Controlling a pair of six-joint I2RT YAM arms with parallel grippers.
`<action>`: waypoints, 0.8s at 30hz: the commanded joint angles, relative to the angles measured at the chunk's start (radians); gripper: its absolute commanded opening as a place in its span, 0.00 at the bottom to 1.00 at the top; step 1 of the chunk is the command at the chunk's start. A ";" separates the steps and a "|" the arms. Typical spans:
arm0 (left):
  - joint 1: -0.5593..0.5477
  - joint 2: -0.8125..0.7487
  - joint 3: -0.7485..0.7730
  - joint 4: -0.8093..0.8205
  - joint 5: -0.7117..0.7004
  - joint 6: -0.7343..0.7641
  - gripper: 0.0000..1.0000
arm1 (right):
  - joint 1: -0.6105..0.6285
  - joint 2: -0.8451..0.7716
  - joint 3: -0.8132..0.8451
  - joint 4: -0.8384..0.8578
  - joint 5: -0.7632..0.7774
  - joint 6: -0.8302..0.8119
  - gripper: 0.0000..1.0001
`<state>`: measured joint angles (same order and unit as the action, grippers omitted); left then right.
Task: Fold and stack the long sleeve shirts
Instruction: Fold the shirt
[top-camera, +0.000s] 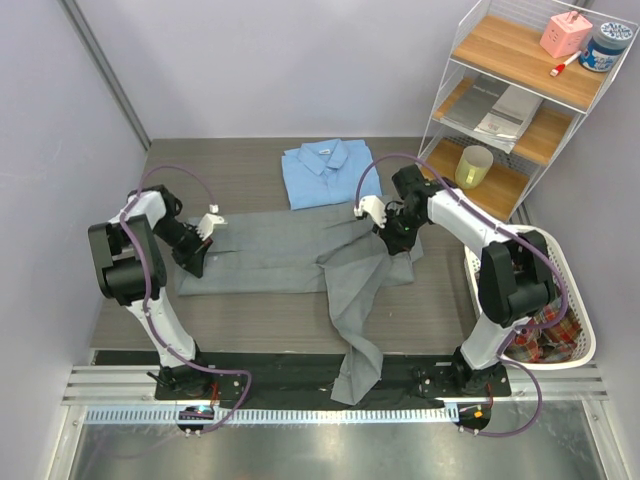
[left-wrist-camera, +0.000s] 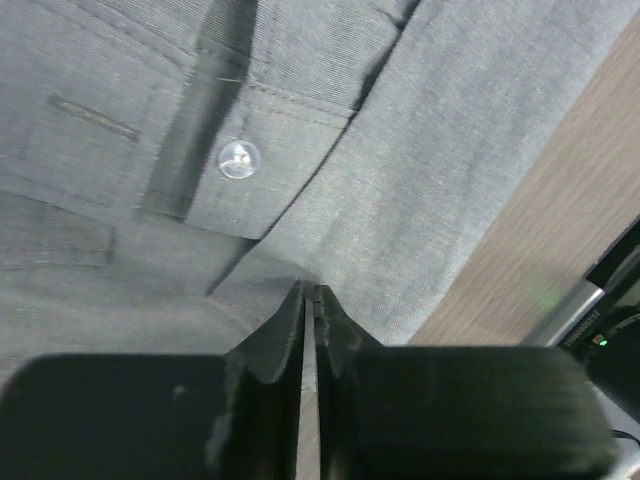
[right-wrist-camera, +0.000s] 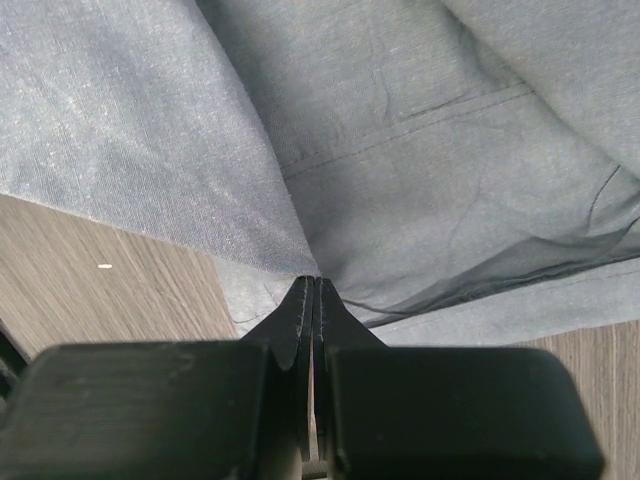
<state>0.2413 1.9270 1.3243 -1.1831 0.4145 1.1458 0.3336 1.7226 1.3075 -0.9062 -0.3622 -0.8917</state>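
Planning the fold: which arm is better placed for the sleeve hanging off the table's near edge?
Right, probably: the right tool grips the grey shirt near that sleeve; the left tool is at the shirt's opposite end.

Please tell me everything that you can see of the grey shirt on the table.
The grey shirt is plain woven cloth with stitched seams, a button placket and a clear button. It lies spread and partly folded across the table, creased on its right side, and a long part, likely a sleeve, hangs over the near edge. The left gripper and the right gripper each have their jaws shut on a fold of it.
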 joint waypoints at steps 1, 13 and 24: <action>-0.002 -0.045 -0.011 -0.050 0.040 0.020 0.00 | -0.004 -0.070 -0.013 -0.008 -0.020 -0.003 0.01; 0.020 -0.184 -0.080 0.097 0.084 0.018 0.41 | -0.002 -0.132 -0.062 0.000 -0.029 0.002 0.01; -0.016 -0.071 -0.074 0.166 0.032 0.123 0.55 | -0.001 -0.109 -0.051 0.003 -0.029 0.010 0.01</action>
<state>0.2379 1.8584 1.2613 -1.0775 0.4549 1.2102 0.3336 1.6154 1.2469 -0.9123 -0.3767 -0.8879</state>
